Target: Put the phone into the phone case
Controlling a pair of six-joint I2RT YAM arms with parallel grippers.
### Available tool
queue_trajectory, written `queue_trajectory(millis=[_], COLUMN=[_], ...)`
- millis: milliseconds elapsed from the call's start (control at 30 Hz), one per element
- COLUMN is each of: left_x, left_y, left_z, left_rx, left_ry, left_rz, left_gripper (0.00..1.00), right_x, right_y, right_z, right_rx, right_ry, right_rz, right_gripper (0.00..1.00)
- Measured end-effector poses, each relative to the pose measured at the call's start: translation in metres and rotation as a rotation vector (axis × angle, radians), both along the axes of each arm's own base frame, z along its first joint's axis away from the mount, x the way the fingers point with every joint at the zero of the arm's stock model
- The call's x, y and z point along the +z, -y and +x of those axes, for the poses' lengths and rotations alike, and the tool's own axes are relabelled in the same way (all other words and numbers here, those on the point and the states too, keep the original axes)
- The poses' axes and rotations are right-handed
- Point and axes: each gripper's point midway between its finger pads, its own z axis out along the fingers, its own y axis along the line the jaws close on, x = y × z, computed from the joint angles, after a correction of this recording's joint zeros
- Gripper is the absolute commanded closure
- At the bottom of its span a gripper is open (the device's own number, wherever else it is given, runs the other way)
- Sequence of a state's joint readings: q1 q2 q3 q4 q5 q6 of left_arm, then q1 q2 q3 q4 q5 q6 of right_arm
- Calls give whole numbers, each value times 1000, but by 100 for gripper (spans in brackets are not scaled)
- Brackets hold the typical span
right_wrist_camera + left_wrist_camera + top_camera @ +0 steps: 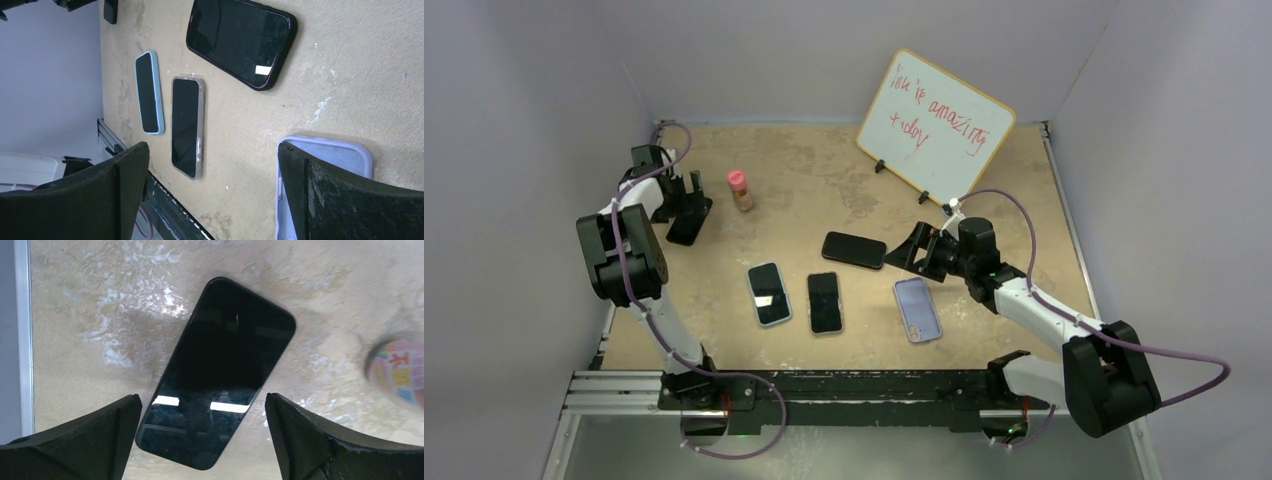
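While the left gripper (202,400) hangs wide open above the bare black phone (220,370) on the surface's (824,180) far left, the right gripper (212,150), equally wide, hovers empty near the lavender case (917,309); phone and case lie well apart.

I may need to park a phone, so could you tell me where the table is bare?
The widest bare patch is back centre, between the pink-capped bottle and the whiteboard. A smaller one lies between the left gripper and the blue-cased phone. The middle is crowded: clear-cased phone, central black phone, lavender case.
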State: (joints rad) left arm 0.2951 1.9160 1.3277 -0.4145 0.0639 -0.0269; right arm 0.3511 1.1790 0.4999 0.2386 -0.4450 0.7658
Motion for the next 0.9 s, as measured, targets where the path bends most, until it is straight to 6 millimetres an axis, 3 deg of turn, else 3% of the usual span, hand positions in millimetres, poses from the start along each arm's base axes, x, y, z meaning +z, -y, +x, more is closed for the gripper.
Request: queue_trajectory(millis=[233,900], left_x=[-14,-24], left_y=[-10,7], left_z=[0,-16], left_rx=[-16,-55], left_ry=[-51,-103], left_rz=[7,-52], left_gripper=[1,17], right_x=[0,13], right_y=[0,-1], right_z=[0,-4], right_rx=[1,15], right_ry=[0,37], right_rz=[1,16], right_gripper=[2,2])
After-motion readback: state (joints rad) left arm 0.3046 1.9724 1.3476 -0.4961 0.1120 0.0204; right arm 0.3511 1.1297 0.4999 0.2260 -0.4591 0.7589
